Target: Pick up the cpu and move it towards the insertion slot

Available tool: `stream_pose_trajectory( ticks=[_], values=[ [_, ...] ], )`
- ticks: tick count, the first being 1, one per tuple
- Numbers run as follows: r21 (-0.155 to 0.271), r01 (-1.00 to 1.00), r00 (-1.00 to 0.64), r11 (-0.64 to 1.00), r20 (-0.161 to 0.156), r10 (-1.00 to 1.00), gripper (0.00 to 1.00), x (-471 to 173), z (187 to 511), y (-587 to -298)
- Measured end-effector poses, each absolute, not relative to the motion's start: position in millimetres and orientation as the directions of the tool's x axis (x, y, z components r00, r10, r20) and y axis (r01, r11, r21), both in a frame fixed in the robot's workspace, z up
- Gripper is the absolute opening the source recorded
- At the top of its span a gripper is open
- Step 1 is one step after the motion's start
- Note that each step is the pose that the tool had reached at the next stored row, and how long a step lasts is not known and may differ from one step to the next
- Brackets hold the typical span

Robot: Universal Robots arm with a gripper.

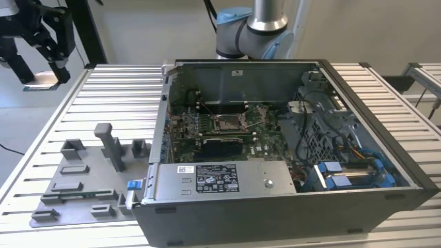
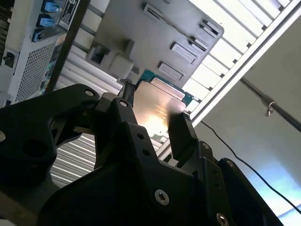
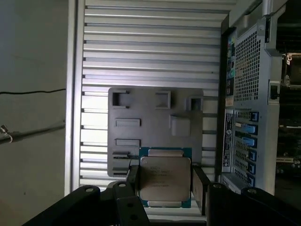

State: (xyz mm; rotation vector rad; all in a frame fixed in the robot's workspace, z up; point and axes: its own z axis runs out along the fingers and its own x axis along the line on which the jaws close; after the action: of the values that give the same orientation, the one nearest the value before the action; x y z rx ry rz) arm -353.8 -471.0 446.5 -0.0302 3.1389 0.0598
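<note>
A ribbed metal surface (image 1: 117,98) carries an open computer case (image 1: 276,206) and, toward the exterior view's left, a grey tray (image 1: 76,206). In the exterior view, the claw (image 1: 41,77) hangs raised at the far left, well apart from the socket (image 1: 227,121) on the green board inside the case. Both wrist views give the detail at the grip: the fingers (image 3: 201,186) clamp opposite edges of the chip (image 3: 164,176), silvery top toward the cameras. The first wrist view places the tray behind the chip
</note>
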Motion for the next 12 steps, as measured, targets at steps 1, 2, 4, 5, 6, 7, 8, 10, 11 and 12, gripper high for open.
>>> stream_pose_trajectory(
  ticks=[1,2,4,5,6,7,8,10,11,12],
  values=[
    [0.038,-0.019,-1.000,0.999,-0.002,-0.019,0.00,-351.1,447.0,-471.0],
    [0.038,-0.019,-1.000,0.999,-0.002,-0.019,0.00,-348.3,447.6,-471.0],
    [0.038,-0.019,-1.000,0.999,-0.002,-0.019,0.00,-342.4,448.6,-471.0],
    [0.038,-0.019,-1.000,0.999,-0.002,-0.019,0.00,-339.9,449.1,-471.0],
    [0.038,-0.019,-1.000,0.999,-0.002,-0.019,0.00,-336.9,449.6,-471.0],
    [0.038,-0.019,-1.000,0.999,-0.002,-0.019,0.00,-334.2,450.2,-471.0],
    [0.038,-0.019,-1.000,0.999,-0.002,-0.019,0.00,-331.4,450.7,-471.0],
    [0.038,-0.019,-1.000,0.999,-0.002,-0.019,0.00,-326.0,451.8,-471.0],
    [0.038,-0.019,-1.000,0.999,-0.002,-0.019,0.00,-323.2,452.4,-471.0],
    [0.038,-0.019,-1.000,0.999,-0.002,-0.019,0.00,-320.6,452.8,-471.0]
  ],
)
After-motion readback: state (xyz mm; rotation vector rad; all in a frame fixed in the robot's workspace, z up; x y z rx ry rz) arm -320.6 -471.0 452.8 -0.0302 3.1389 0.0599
